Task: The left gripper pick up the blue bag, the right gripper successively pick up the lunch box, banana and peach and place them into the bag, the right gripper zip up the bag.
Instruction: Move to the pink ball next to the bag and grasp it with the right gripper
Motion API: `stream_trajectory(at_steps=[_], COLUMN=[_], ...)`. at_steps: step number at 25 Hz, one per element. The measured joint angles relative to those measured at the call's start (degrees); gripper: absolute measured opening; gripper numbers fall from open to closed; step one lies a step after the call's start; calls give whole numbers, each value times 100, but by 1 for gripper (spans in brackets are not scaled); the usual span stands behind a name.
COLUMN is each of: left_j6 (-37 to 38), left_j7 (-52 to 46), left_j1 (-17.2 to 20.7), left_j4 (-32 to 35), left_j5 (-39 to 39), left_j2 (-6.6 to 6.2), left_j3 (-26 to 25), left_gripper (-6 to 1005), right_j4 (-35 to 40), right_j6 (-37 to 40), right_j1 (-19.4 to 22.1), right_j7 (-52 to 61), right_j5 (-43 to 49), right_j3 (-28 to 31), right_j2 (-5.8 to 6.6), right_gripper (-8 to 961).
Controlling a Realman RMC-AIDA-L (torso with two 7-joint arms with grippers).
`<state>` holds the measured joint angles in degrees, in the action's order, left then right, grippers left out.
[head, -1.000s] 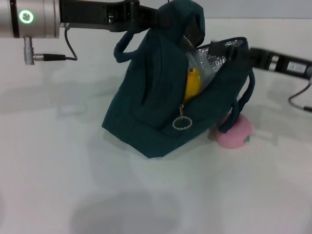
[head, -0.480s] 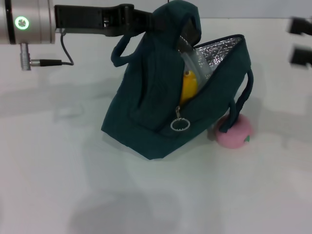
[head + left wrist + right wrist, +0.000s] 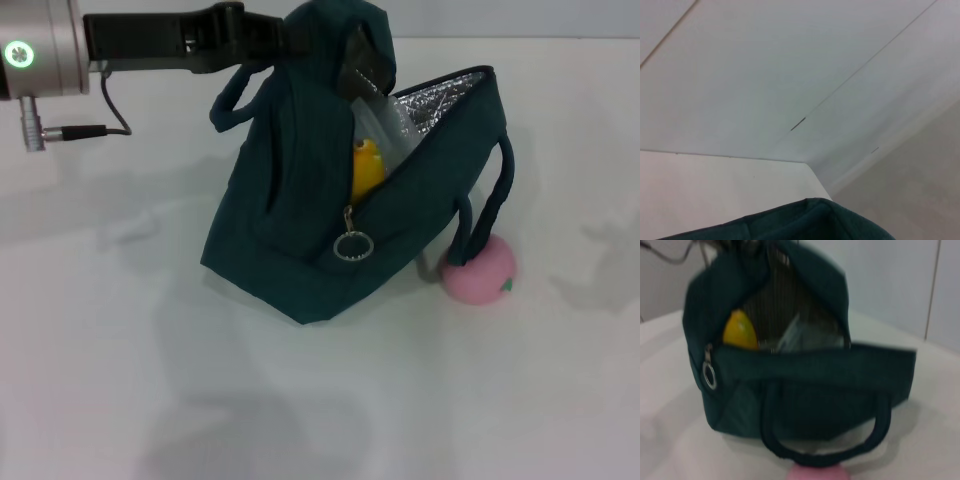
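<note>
White tabletop [image 3: 150,400] supports the blue bag [image 3: 290,220], whose top is lifted and held from above-left by the left gripper [image 3: 295,35], its fingers pinched onto the fabric near one handle. Through the unzipped mouth, showing silver lining, the banana [image 3: 366,170] and the clear lunch box [image 3: 385,125] sit inside; the zipper ring [image 3: 352,246] hangs on the front. Beside the bag, under the drooping handle [image 3: 485,215], the peach [image 3: 480,275] rests on the table; the right gripper is out of view.
</note>
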<state>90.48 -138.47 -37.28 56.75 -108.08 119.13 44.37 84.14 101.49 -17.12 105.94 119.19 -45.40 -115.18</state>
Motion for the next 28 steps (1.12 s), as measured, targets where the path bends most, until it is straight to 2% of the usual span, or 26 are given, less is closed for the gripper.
stream_trajectory(at_steps=[5, 7, 12, 20, 23, 28], left_j6=[-24, -24, -7, 14, 21, 23], left_j7=[-11, -12, -13, -14, -14, -14], left_j1=[25, 30, 30, 36, 37, 35], left_j4=[-6, -15, -39, -59, -59, -59], left_j5=[0, 0, 0, 0, 0, -2], left_j2=[-30, -47, -56, -57, -57, -57], left_j3=[-5, -6, -8, -1, 8, 17], left_gripper=[60, 60, 60, 60, 60, 60], right_j4=[-1152, -1387, -1739, -2808, -3008, -2905], right_j6=[-617, -796, -1093, -1465, -1476, -1392], right_j1=[-380, -516, -782, -1464, -1713, -2101], right_j7=[-89, -93, -35, 123, 430, 1484], right_j5=[249, 308, 359, 572, 654, 1155], right_j3=[-715, -873, -1051, -1104, -1109, -1350], right_j2=[10, 5, -6, -11, -12, -10], right_gripper=[841, 836, 833, 830, 828, 825])
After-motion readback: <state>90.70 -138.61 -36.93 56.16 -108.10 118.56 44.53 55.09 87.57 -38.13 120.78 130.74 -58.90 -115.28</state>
